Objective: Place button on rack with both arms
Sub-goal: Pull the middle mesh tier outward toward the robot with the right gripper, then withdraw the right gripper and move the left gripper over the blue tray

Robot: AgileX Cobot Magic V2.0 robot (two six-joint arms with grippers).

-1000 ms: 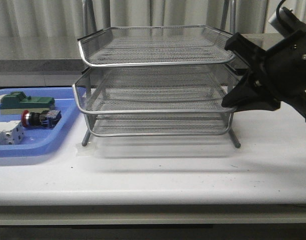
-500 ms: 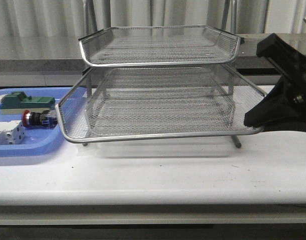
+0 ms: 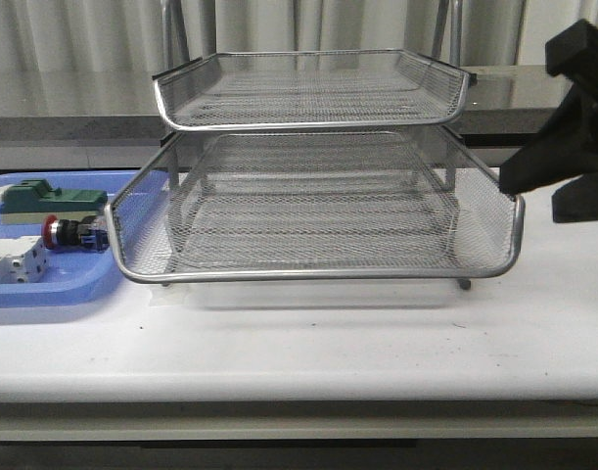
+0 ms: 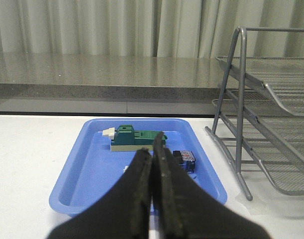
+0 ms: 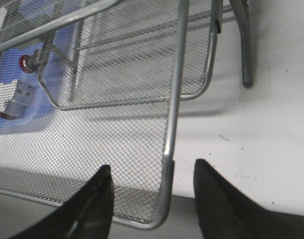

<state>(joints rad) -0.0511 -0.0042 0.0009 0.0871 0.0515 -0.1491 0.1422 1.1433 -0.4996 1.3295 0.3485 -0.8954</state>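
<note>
White table (image 3: pixel 377 343) before grey curtains. Rack (image 3: pixel 308 88) at centre, middle shelf (image 3: pixel 318 264) pulled forward past the others. Button (image 3: pixel 69 232) lying on blue tray (image 3: pixel 44 294), just beside the rack's left corner, near green block (image 3: pixel 44 199). Right gripper (image 5: pixel 152 199) spread wide, straddling the shelf's corner rim. Left gripper (image 4: pixel 154 164) pressed together, empty, short of the tray.

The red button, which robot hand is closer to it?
Left. The left gripper hovers shut in front of the blue tray, short of the button; the right gripper is open across the rack.
</note>
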